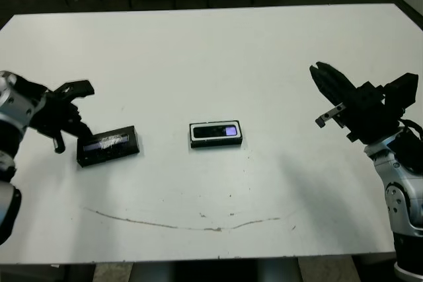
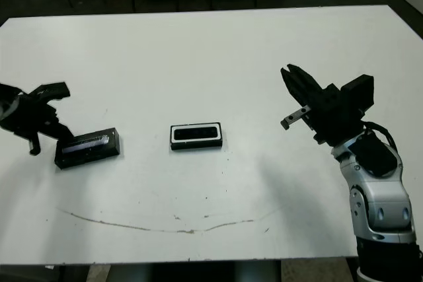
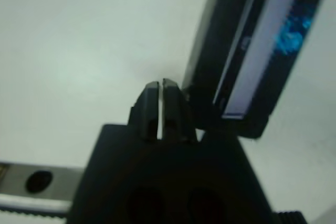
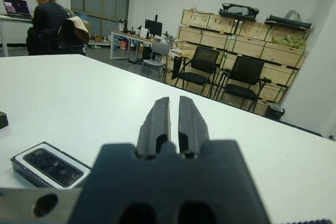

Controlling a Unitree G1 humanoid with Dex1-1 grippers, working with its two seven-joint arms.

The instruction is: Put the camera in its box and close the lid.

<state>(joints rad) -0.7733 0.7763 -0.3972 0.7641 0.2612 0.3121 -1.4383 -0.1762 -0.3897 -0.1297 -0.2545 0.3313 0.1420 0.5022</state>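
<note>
Camera [image 1: 214, 131] sits inside the box [image 1: 216, 143], flat, glossy face up with a bluish glint at one end. We take the box as our landmark: it lies on the white surface [image 1: 218, 51] roughly mid-width, toward the robot's edge, uncovered.

Lid [image 1: 108, 145] is on the surface to the robot's left of the box, well apart from it, long side roughly in line with the box's, slightly skewed. Pale label strip visible on its face. In the left wrist view the lid [image 3: 257, 51] shows glossy with a blue reflection.

Our left tool [image 1: 71, 111] is further left of the box than the lid, just beside the lid's far-left end. Left wrist view shows its fingers [image 3: 151, 109] pressed together with only a thin slit between them, closed on nothing; the lid edge lies right next to the fingertips, contact we can't confirm.

Our right tool [image 2: 296, 84] is held above the surface, well to the right of the box, fingers pointing away from the robot. Right wrist view shows the two fingers [image 4: 156, 121] near-parallel with a narrow gap, closed, nothing between them. The box [image 4: 48, 165] with the camera in it appears in that view too.

Faint curved scuff line [image 1: 185, 224] on the surface between the box and the robot's edge. A person [image 4: 46, 19] sits at a desk in the background.
</note>
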